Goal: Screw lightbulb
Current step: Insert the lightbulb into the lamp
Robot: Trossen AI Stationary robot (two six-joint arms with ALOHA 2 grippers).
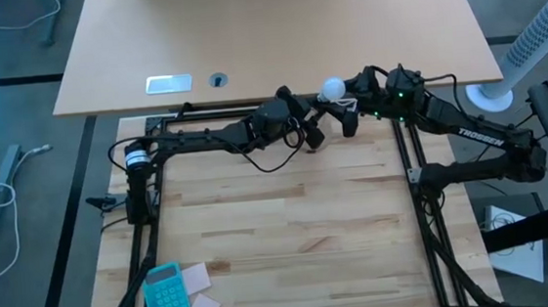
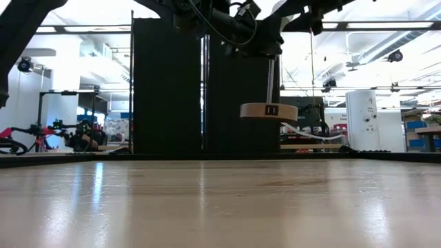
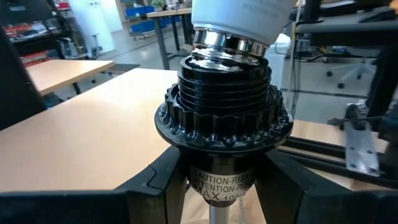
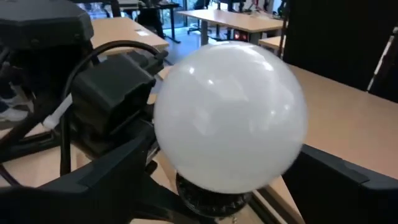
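Bright workshop with tan desks (image 1: 275, 36), black panels (image 2: 165, 83), and a bicycle (image 2: 21, 138).

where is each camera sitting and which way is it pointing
High: overhead, looking down; both arms meet at the lightbulb.
Low: table height, looking across; wooden disc stand hangs lifted under the arms.
Left wrist: looks past the left gripper, shut on the black socket.
Right wrist: right gripper flanks the bulb.
Shared: bulb seated in the socket shows in both wrist views.

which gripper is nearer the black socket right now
Left. The left gripper is shut on the black socket below its collar. The right gripper stands open around the lightbulb above it.
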